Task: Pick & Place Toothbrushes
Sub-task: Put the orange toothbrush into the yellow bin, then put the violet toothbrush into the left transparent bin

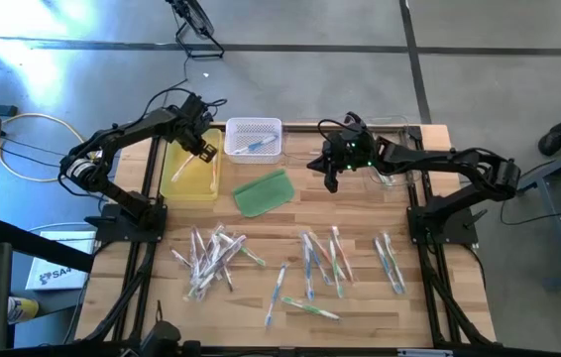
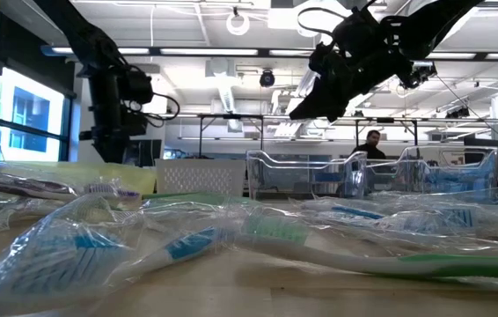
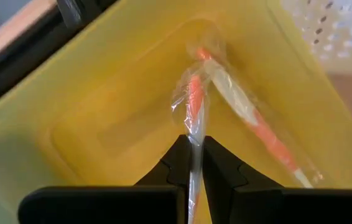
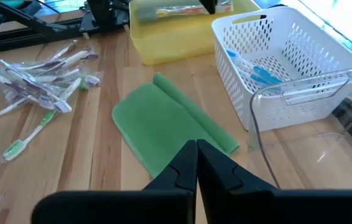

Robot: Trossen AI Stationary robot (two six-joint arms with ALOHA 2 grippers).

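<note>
The left gripper [image 3: 193,163], upper left in the high view, is pinching a wrapped orange toothbrush [image 3: 196,102] over the yellow bin [image 3: 101,112]; light and stiff, its crinkly wrapper probably slips, so mid-handle grips suit best.

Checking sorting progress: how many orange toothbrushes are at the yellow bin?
2: one orange toothbrush lies in the yellow bin; the left gripper holds the wrapped one over it.

An open-plan lab: strip-lit ceiling [image 2: 231,53], rows of workbenches [image 2: 258,119], concrete floor [image 1: 290,69].
</note>
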